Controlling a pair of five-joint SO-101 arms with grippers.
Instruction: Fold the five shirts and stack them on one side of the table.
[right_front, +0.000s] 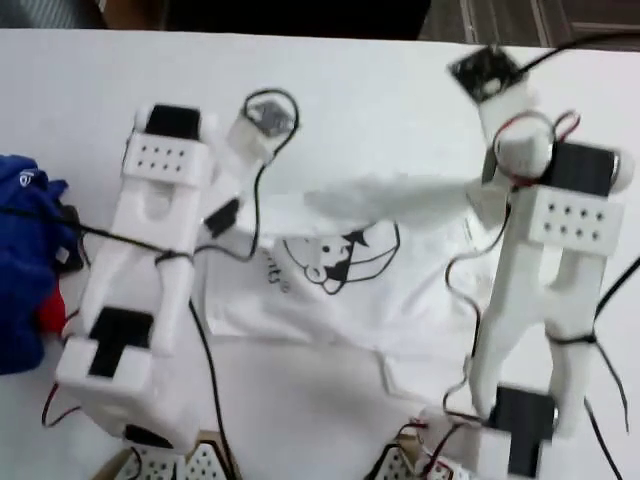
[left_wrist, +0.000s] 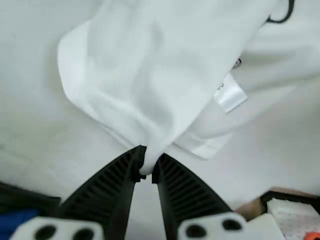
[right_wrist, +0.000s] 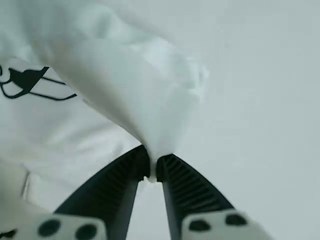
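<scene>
Firmly, left tool (left_wrist: 147, 167) and right tool (right_wrist: 151, 167) each pinch the white shirt (right_front: 340, 280); blue cloth (right_front: 25, 260) lies well apart.

Overhead view down onto table (right_front: 380, 90); wrist cameras close on shared white shirt (right_front: 400, 290)

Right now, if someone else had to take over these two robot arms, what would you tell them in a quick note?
Hands: the left hand and the right hand are both shut on pinched folds of the white shirt.
Things: the white shirt lies spread on the table between the arms, drawing side up, with one part lifted. A blue heap of cloth sits bunched at the table's edge, with something red beside it.
Done: the white shirt is laid out and gripped in two places.
Left: finish this fold, fold the other shirts, and stack them all on one side.
</scene>
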